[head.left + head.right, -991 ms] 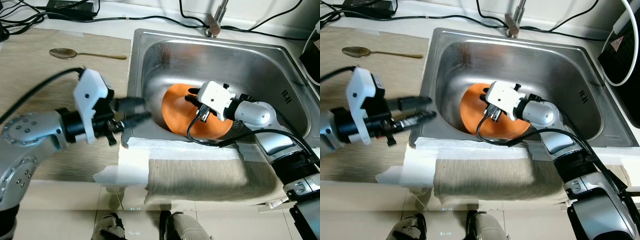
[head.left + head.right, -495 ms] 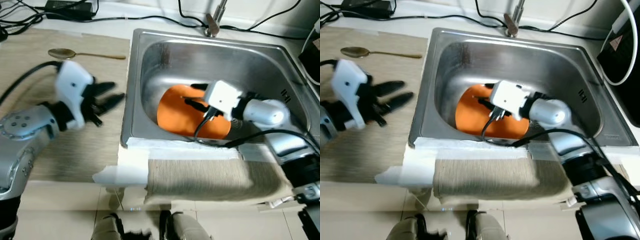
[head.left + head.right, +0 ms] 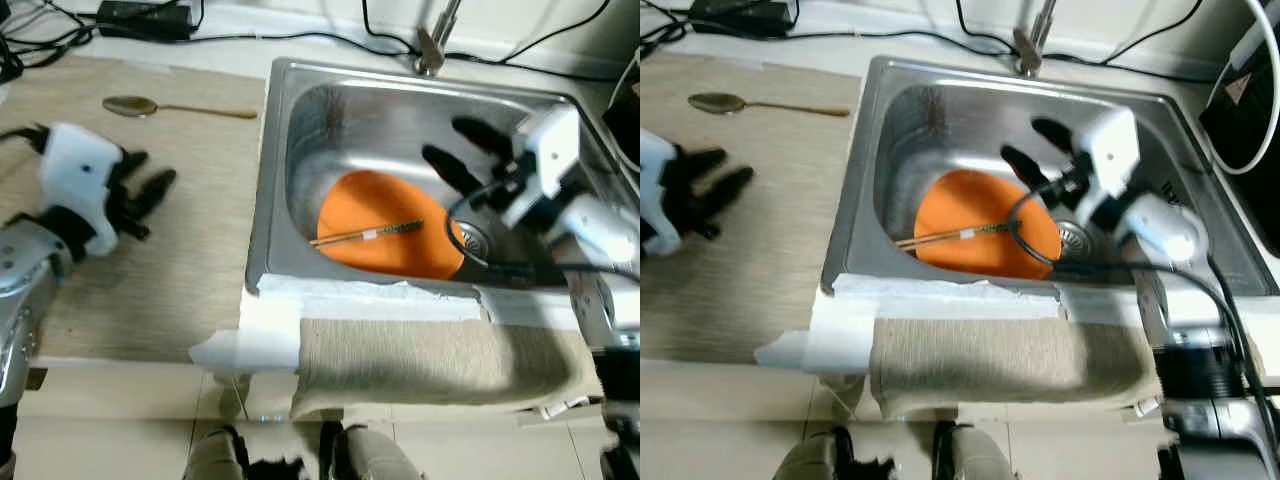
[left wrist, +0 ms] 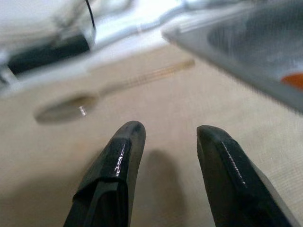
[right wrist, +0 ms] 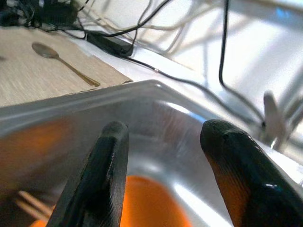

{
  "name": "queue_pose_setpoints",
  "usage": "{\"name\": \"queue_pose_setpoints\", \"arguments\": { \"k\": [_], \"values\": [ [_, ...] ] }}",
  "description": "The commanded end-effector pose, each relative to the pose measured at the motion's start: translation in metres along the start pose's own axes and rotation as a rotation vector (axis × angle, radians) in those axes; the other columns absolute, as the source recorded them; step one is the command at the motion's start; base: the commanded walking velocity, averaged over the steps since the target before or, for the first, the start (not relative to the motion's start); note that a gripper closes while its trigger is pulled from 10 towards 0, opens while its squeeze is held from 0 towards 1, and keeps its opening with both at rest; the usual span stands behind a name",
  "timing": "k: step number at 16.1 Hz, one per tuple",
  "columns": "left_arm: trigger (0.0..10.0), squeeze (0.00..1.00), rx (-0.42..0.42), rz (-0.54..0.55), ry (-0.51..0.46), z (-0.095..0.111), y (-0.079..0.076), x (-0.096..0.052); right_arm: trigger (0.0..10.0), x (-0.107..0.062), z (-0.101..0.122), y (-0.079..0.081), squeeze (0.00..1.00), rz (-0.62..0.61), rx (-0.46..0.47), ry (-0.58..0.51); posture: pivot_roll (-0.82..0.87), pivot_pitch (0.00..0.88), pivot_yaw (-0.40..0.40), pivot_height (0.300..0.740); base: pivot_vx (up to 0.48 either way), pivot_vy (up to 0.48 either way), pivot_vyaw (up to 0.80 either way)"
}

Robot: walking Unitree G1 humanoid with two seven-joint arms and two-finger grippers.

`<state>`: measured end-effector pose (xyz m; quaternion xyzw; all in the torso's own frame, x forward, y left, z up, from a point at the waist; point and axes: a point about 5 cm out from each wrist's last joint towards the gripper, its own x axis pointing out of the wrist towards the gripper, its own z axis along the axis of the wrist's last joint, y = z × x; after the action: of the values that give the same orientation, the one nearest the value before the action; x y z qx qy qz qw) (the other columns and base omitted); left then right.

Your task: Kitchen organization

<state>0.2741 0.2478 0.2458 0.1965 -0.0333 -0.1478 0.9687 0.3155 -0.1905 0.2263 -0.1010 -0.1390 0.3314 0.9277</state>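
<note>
I see the orange plate [image 3: 385, 235] lying flat on the floor of the sink [image 3: 300, 130], toward the near wall, with a pair of chopsticks [image 3: 366, 235] resting across it. Their long axis runs roughly side to side across the sink, tilted slightly up toward the drain [image 3: 472, 240] end, which sits just beside the plate's right edge.

My right gripper [image 3: 470, 155] hangs inside the sink, above and behind the plate, fingers apart and holding nothing. The chopsticks lie forward of it and to its left, so I judge this arm is by far the nearer 1 for a pick, and it would need to come down toward the near wall with the fingers set across the sticks.

My left gripper [image 3: 140, 195] is out over the counter [image 3: 200, 270], well to the left of the sink, fingers also spread and empty. A gold spoon [image 3: 175, 107] lies on the counter beyond it, left of the sink's back corner, handle pointing toward the sink.
</note>
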Motion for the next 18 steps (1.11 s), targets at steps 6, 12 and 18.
{"name": "queue_pose_setpoints", "arguments": {
  "k": [6, 12, 18],
  "values": [
    [10.0, 0.0, -0.102, -0.259, -0.141, 0.008, -0.022, -0.006, 10.0, -0.028, -0.02, 0.026, 1.0, 0.112, 0.273, 0.013, -0.14, 0.214, -0.102, 0.74, 0.0, 0.0, 0.0],
    [10.0, 1.0, -0.137, -0.31, -0.156, 0.01, -0.01, -0.004, 10.0, -0.033, -0.012, 0.017, 1.0, 0.206, 0.284, 0.01, -0.15, 0.209, -0.093, 0.74, 0.0, 0.0, 0.0],
    [10.0, 1.0, -0.117, -0.355, -0.146, 0.007, -0.005, 0.001, 10.0, -0.01, -0.005, 0.022, 1.0, 0.283, 0.269, -0.03, -0.12, 0.215, -0.106, 0.74, 0.0, 0.0, 0.0]
  ]
}}
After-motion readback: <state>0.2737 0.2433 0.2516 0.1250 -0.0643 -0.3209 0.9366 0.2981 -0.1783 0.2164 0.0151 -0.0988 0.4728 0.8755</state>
